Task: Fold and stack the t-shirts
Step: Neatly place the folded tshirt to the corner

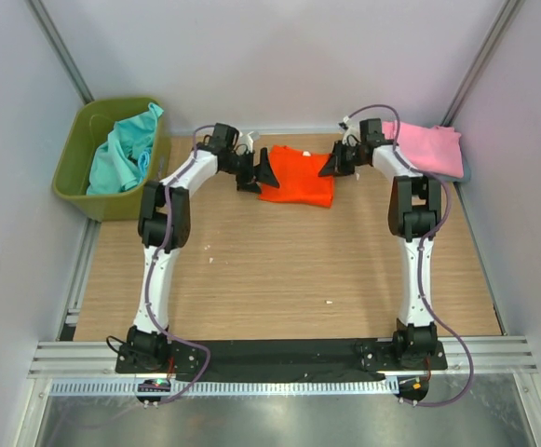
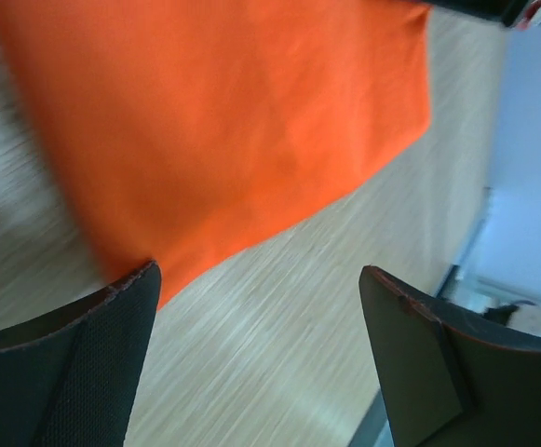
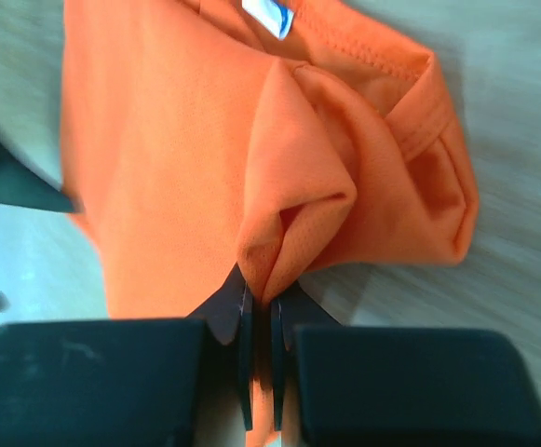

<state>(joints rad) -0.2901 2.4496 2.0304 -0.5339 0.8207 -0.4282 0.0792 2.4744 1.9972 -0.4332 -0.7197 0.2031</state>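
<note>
So the orange t-shirt [image 1: 296, 175] is sitting at the middle of the table's [image 1: 279, 279] far edge. It's down to a compact rectangle, so I'd say its fold is mostly there. The right gripper [image 3: 259, 303] has its jaws pinched tight on a bunched ridge of orange cloth on the collar side, with the tag showing just past it. The left gripper [image 2: 261, 279] is spread wide with nothing in it, hovering just off the shirt's opposite edge over bare wood. My guess is one last fold or a tidy-up, then it goes on the pile.

Pile-wise, the pink t-shirt [image 1: 428, 149] lies folded flat in the far right corner. There's a sliver of grey-blue peeking out beneath it, probably another shirt, but the top view is too small to be sure. The teal t-shirts [image 1: 121, 154] are crumpled in the olive bin [image 1: 70, 168] beside the far left corner, with no folding done on them. So roughly: one or two done, orange in progress, teal ones all left.
</note>
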